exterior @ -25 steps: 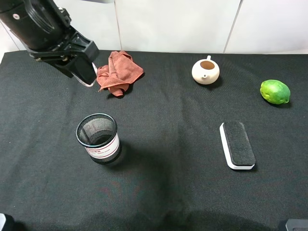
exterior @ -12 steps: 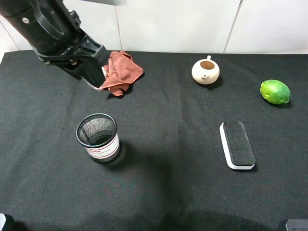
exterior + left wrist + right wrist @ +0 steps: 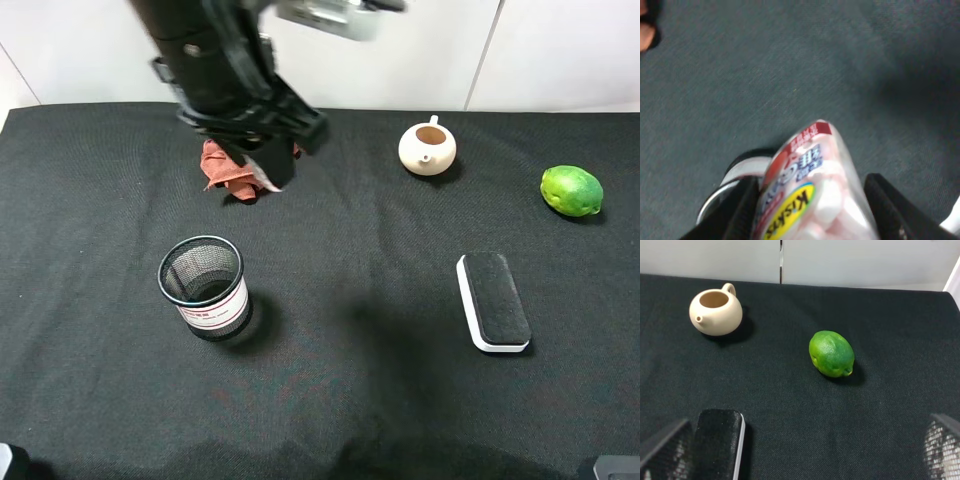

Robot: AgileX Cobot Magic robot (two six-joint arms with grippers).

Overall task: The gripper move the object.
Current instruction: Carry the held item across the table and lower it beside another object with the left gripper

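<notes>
My left gripper (image 3: 266, 165) hangs above the table's back, over the right edge of a red cloth (image 3: 225, 168). It is shut on the object, a small clear bottle (image 3: 812, 192) with pale pinkish-white contents and a colourful label. In the left wrist view the bottle sits between the two dark fingers (image 3: 740, 212), above the black cloth. In the exterior view only a white sliver of the bottle (image 3: 262, 181) shows below the jaws. My right gripper (image 3: 810, 420) is open and empty, high over the table's right side.
A black mesh cup (image 3: 204, 285) stands front left. A cream teapot (image 3: 428, 148), a green lime (image 3: 571, 190) and a black eraser block (image 3: 492, 300) lie on the right. The teapot (image 3: 716, 311), lime (image 3: 831, 353) and eraser (image 3: 717, 442) also show in the right wrist view.
My left arm has swung to the right with the bottle, from the table's back left corner to above the red cloth's right edge. Nothing else has moved.
</notes>
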